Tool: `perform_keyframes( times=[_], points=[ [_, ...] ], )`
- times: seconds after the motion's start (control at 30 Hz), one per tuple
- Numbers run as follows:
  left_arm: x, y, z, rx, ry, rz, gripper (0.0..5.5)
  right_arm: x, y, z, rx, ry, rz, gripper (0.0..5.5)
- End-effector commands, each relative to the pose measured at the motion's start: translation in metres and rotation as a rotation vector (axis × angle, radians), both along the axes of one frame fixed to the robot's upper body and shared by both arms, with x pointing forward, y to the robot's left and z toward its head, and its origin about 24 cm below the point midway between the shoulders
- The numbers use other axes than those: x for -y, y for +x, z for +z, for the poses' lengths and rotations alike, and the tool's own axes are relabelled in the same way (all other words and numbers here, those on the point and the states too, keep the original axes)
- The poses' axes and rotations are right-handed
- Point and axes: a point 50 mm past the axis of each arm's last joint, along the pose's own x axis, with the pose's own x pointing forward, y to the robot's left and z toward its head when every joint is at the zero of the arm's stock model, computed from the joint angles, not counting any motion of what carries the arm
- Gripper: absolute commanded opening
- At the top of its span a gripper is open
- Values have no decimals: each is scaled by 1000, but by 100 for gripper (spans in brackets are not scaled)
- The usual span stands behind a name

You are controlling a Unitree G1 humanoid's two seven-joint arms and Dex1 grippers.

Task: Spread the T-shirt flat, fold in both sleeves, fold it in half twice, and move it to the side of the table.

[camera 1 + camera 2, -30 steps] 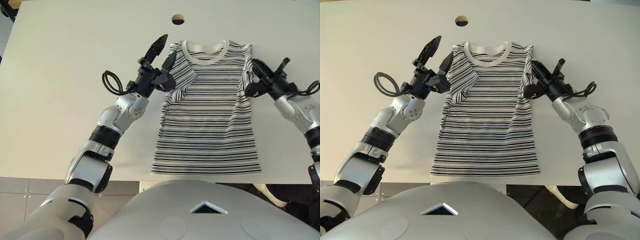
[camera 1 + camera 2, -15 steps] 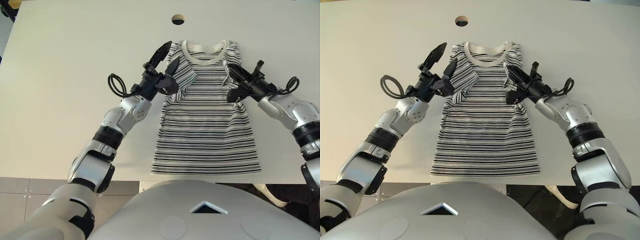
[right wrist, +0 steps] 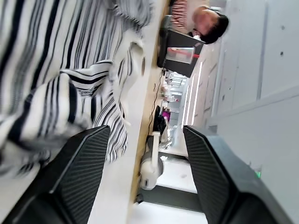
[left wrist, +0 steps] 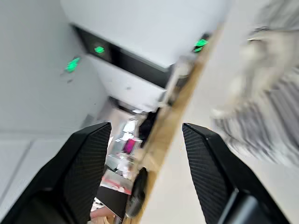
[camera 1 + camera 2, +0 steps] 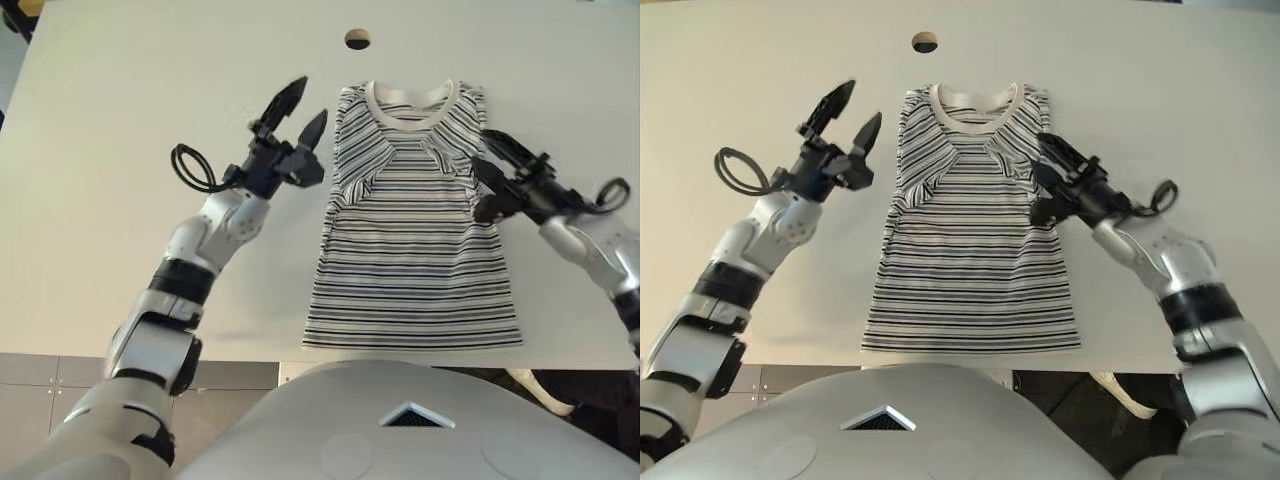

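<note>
The T-shirt (image 5: 412, 250) lies flat just robot-side of the hole (image 5: 356, 39), sleeves tucked in. The left gripper (image 5: 309, 100), spread, hovers left of and nearer than the hole; the right gripper (image 5: 487, 160), also spread, sits to the hole's right, at the shirt's edge. For the half-fold, I would pinch both corners level and carry them over evenly, so the sleeves do not slip out.

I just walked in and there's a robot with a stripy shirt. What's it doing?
The robot is folding a striped T-shirt that lies flat on a white table. Both sleeves are folded in over the chest. The right gripper is open at the shirt's right edge, by the folded sleeve. The left gripper is open too, over the table beside the shirt, holding nothing. Folding in half is not yet done.
</note>
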Motion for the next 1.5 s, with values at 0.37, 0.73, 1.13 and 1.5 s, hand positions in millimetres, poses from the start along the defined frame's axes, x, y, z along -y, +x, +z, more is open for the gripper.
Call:
perform_keyframes(
  times=[0.37,0.73,1.13,1.5],
  points=[
    [-66,-149,-12,-725,424,-310,286,33,-178,-23,-810,-163,-144,285],
    [-22,-153,-10,-804,477,-650,286,23,-173,-1,-909,-375,77,285],
    [-6,-154,-22,-798,510,-815,286,13,-162,6,-930,-415,188,285],
    [-8,-148,-23,-782,515,-809,146,6,-159,19,-963,-415,266,82]
  ],
)
